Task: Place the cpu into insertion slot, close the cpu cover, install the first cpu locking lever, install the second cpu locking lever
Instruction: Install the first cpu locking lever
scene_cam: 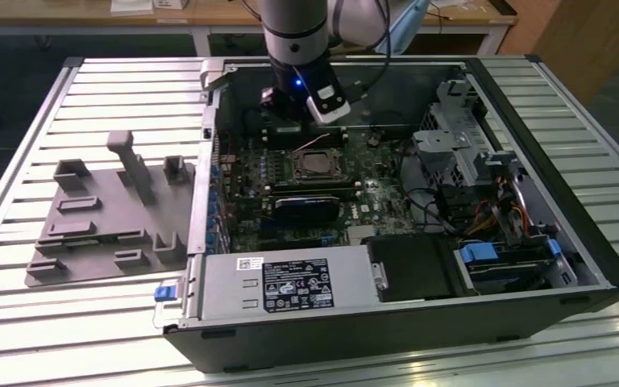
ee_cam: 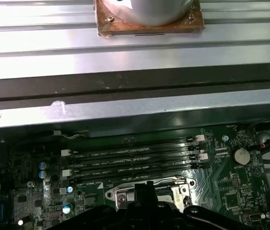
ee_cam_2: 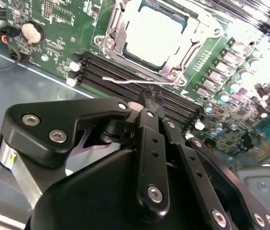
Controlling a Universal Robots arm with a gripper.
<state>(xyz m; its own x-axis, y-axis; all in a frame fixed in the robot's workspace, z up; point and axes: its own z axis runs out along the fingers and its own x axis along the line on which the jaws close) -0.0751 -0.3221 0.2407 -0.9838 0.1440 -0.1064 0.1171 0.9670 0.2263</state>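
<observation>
At the exterior view's left a grey fixture tray (scene_cam: pixel 105 218) is seen on the counter (scene_cam: pixel 62 339). Further right, the gripper (scene_cam: pixel 304 129) is held low inside the open computer case (scene_cam: pixel 396 322), just beside the insertion slot (scene_cam: pixel 315 167). In the second wrist view the cpu (ee_cam_2: pixel 151 33) is found seated, and the cpu cover (ee_cam_2: pixel 112 33) appears folded down around it. The jaws are drawn narrow at a raised wire locking lever (ee_cam_2: pixel 125 80); it is not pinched. The first-lever step is judged in hand: the wire needs pressing down and hooking. That contact is given close up by the second wrist view, where the exterior view leaves it too small to judge.
</observation>
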